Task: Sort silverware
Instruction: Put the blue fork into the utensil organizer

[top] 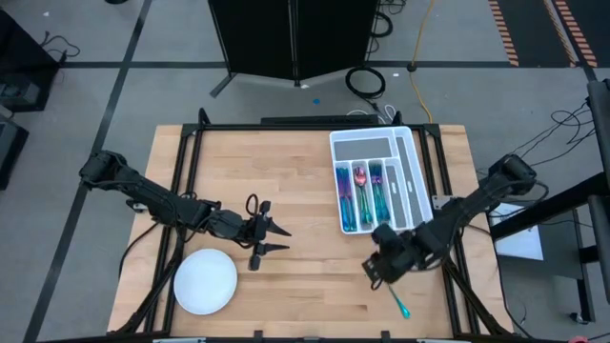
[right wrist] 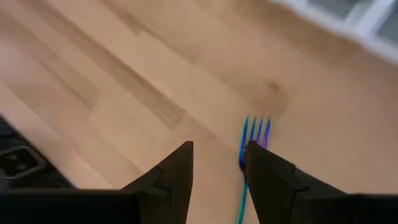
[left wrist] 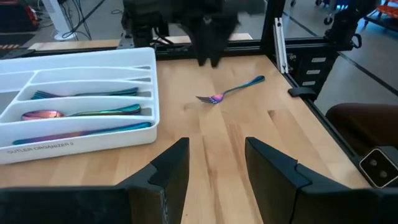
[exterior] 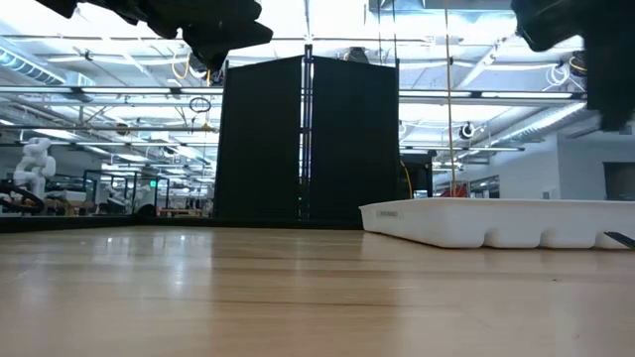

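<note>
On the wooden table (top: 315, 171), a white divided tray (top: 381, 177) sits toward two o'clock from the centre, its long compartments holding iridescent silverware (top: 367, 195): a fork, a spoon and a further piece lie in separate slots in the left wrist view, handles shading from pink to teal. One loose fork (top: 398, 303) lies flat on the bare wood at about five o'clock, well apart from the tray, its teal handle pointing toward the table's near edge. The right gripper (top: 374, 270) hovers just beside the tine end of that fork; the right wrist view shows the blue-purple tines right beside one dark finger (right wrist: 273, 177), partly behind it, and the jaws stand partly apart with nothing between them. The left gripper (top: 278, 239) waits near the middle of the table at about eight o'clock, its jaws partly open and empty, pointing toward three o'clock. A round white plate (top: 205, 280) rests at seven o'clock, just below the left arm, with nothing visible on it.
</note>
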{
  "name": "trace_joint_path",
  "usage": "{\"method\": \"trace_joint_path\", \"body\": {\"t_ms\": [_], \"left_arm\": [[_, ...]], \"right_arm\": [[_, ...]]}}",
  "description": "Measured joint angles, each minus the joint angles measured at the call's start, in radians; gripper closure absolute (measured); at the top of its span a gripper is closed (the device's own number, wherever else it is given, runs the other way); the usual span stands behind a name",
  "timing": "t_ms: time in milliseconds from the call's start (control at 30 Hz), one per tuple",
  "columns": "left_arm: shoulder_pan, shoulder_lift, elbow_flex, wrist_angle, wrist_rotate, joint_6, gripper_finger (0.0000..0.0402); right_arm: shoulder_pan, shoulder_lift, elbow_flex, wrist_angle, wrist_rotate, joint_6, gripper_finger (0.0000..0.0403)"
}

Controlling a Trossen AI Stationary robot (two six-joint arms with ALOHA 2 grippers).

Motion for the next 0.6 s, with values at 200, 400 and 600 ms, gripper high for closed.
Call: {"method": "trace_joint_path", "body": {"t_ms": [200, 400, 600], "left_arm": [[0.0, 0.0, 0.0, 0.012, -0.001, 0.002, 0.0244], [0.001, 0.0, 0.0, 0.015, -0.004, 0.021, 0.0244], [0.002, 0.0, 0.0, 0.016, -0.004, 0.029, 0.0244]], "right_arm": [[0.084, 0.133, 0.0, 0.029, -0.064, 0.068, 0.0271], [0.131, 0.206, -0.001, 0.035, -0.11, 0.134, 0.0271], [0.169, 0.255, -0.001, 0.053, -0.118, 0.175, 0.0271]]}}
